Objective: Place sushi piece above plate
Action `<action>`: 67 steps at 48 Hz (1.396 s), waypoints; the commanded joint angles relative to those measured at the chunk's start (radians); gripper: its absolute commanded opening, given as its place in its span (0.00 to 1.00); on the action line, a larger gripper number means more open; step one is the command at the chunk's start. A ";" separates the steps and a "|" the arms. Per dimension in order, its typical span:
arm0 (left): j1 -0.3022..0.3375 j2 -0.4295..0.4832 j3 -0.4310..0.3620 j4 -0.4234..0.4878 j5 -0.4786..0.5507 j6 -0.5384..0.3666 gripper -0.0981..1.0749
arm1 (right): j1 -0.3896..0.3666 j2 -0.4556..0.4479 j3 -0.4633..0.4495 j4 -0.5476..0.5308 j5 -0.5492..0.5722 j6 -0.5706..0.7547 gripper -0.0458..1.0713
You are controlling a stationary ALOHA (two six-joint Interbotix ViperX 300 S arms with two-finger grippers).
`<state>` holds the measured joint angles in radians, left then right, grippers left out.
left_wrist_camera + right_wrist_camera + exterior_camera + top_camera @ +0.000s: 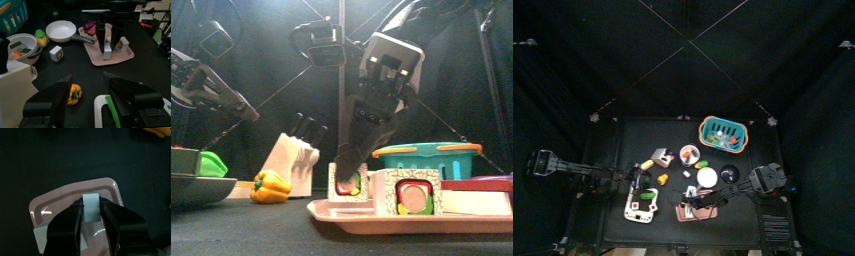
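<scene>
Sushi piece (691, 209) was held over the pink tray (681, 214) at the table's front edge in the top view, with the right gripper (696, 206) reaching across onto it; the white frying pan lay just behind, and setting the piece down on the tray looked like the step in hand. The left arm rested over the white rack (640, 207).

From the front, the right gripper (348, 178) came down steeply onto the near-left sushi piece (350, 184), which was held upright over the tray with its filling face toward the camera; one more piece (414, 193) stood beside it.

The left wrist view showed the left gripper (87, 102) spread wide and empty above a yellow pepper (75, 93), the tray (99, 56) and frying pan well beyond.

In the right wrist view, the right gripper (91, 214) was clenched on the sushi piece (91, 207), its long axis running straight away from the wrist, thin edge up, across the tray (60, 203).
</scene>
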<state>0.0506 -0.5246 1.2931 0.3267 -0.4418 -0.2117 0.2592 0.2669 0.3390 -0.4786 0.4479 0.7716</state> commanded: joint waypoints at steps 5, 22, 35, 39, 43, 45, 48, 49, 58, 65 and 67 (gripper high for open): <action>0.003 0.000 -0.020 0.002 -0.005 0.002 0.84 | -0.017 -0.080 -0.035 -0.009 0.002 0.006 0.54; 0.005 0.000 -0.015 0.000 -0.003 0.000 0.84 | -0.141 -0.094 -0.054 -0.040 0.048 0.015 0.54; 0.003 0.000 -0.017 -0.002 -0.003 0.000 0.84 | -0.215 -0.048 -0.094 -0.067 0.049 0.012 0.54; 0.003 0.000 -0.017 -0.002 -0.003 0.000 0.84 | -0.230 -0.020 -0.109 -0.077 0.049 0.011 0.54; 0.003 0.000 -0.017 -0.002 -0.003 0.000 0.83 | -0.244 0.003 -0.121 -0.080 0.049 0.009 0.54; 0.003 0.000 -0.017 -0.002 -0.005 0.000 0.84 | -0.250 0.009 -0.123 -0.080 0.049 0.009 0.54; 0.003 0.000 -0.017 -0.002 -0.005 0.000 0.84 | -0.259 0.017 -0.124 -0.078 0.049 0.011 0.54; 0.003 0.000 -0.015 -0.002 -0.005 0.000 0.84 | -0.264 0.018 -0.124 -0.080 0.049 0.011 0.54; 0.003 0.000 -0.015 0.002 -0.003 0.000 0.84 | -0.284 0.035 -0.126 -0.086 0.046 0.012 0.54; 0.003 0.000 -0.015 0.002 -0.005 0.000 0.84 | -0.296 0.044 -0.126 -0.086 0.040 0.014 0.55; 0.003 0.000 -0.015 0.002 -0.003 0.000 0.84 | -0.299 0.049 -0.127 -0.084 0.038 0.015 0.57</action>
<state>0.0506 -0.5262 1.2947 0.3283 -0.4418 -0.2117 -0.0291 0.3329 0.2378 -0.5614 0.4955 0.7839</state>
